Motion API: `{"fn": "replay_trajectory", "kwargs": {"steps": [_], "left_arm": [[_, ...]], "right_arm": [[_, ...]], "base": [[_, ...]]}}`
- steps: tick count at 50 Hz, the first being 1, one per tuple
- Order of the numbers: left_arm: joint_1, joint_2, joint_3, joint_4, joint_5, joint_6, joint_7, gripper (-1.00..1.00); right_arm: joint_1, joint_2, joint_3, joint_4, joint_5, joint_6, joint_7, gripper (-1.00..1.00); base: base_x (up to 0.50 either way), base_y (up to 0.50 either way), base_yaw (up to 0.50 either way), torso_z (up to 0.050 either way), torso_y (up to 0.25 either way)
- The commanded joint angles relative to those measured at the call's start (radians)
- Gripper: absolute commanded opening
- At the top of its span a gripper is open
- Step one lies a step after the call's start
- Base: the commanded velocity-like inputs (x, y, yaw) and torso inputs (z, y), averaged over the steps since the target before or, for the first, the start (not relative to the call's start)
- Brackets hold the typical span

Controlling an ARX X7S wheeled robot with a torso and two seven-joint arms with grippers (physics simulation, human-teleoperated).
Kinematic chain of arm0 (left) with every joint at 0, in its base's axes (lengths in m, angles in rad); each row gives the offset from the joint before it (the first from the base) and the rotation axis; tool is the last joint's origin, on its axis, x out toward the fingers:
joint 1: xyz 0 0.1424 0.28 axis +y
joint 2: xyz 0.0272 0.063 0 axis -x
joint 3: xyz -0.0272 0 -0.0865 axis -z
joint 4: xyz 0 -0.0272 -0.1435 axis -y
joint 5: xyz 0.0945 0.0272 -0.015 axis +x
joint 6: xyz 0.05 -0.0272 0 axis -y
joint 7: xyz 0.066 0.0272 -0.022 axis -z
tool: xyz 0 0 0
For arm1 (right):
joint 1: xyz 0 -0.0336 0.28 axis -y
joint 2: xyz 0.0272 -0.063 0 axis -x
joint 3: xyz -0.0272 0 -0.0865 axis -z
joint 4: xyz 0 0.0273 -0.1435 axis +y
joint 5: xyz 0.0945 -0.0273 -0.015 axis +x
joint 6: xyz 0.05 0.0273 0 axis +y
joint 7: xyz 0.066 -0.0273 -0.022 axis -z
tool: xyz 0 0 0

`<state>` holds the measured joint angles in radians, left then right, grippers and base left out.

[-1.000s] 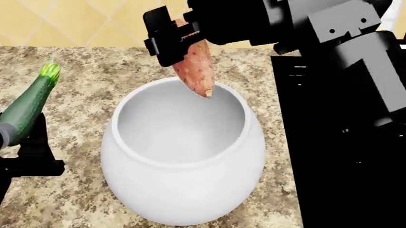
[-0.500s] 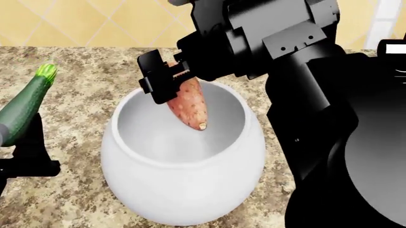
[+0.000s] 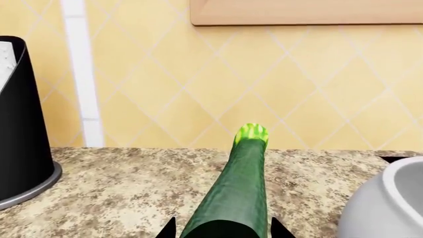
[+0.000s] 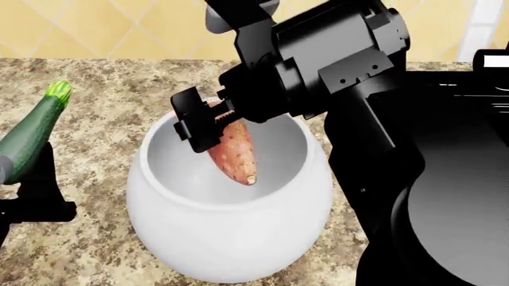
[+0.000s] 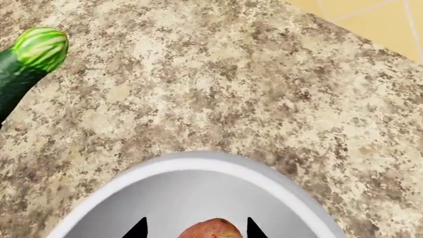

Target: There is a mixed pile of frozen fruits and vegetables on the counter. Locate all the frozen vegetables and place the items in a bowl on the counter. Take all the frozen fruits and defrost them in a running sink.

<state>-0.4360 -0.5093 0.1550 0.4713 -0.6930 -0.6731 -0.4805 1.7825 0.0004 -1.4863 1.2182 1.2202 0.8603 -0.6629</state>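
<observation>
The long reddish-brown sweet potato (image 4: pixel 235 154) is held by the right claw (image 4: pixel 208 122), which is clamped on its top end. The potato hangs nearly upright, with its long axis pointing down and its tip inside the mouth of the round white bowl (image 4: pixel 159 202). It is not seen to touch the bowl's wall or floor. The bowl's floor lies straight below the potato, so the coming move is judged to be a simple letting go.

The long green zucchini (image 4: pixel 36 128) is gripped by the left claw (image 4: pixel 32 179) at its lower end. It is held above the speckled stone desk (image 4: pixel 104 101), well to the left of the bowl, with its striped tip pointing away from the robot.

In the right wrist view the potato's top (image 5: pixel 211 229) is seen centred inside the bowl's rim (image 5: pixel 198 161), which the head view confirms. In the left wrist view a black container (image 3: pixel 23 129) is shown on the desk, and it is missed by the other views.
</observation>
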Motion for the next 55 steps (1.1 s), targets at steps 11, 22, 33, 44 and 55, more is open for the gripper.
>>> {"fn": "replay_trajectory", "kwargs": {"steps": [11,22,33,44,55], "left_arm": [[-0.004,-0.006,0.0,0.008,-0.014,-0.002,-0.01,-1.0],[-0.007,-0.005,0.009,0.006,-0.011,-0.002,-0.012,-1.0],[-0.016,-0.007,0.028,0.024,-0.005,-0.011,-0.017,-1.0],[-0.013,-0.009,0.032,0.03,-0.005,-0.006,-0.014,-1.0],[-0.033,0.01,0.069,0.027,0.02,-0.004,-0.02,-1.0]], "right_arm": [[0.035,0.001,0.017,0.006,0.011,-0.026,-0.005,1.0],[-0.008,0.322,0.214,-0.602,0.147,-0.162,0.481,1.0],[-0.402,0.712,0.433,-1.299,0.134,-0.621,1.029,1.0],[-0.724,1.029,0.467,-1.693,0.015,-0.848,1.459,1.0],[-0.806,1.108,0.47,-1.77,-0.038,-0.916,1.544,1.0]], "base": [[0.0,0.0,0.0,0.001,0.0],[0.0,0.0,0.0,0.0,0.0],[0.0,0.0,0.0,0.0,0.0],[0.0,0.0,0.0,0.0,0.0],[0.0,0.0,0.0,0.0,0.001]]}}
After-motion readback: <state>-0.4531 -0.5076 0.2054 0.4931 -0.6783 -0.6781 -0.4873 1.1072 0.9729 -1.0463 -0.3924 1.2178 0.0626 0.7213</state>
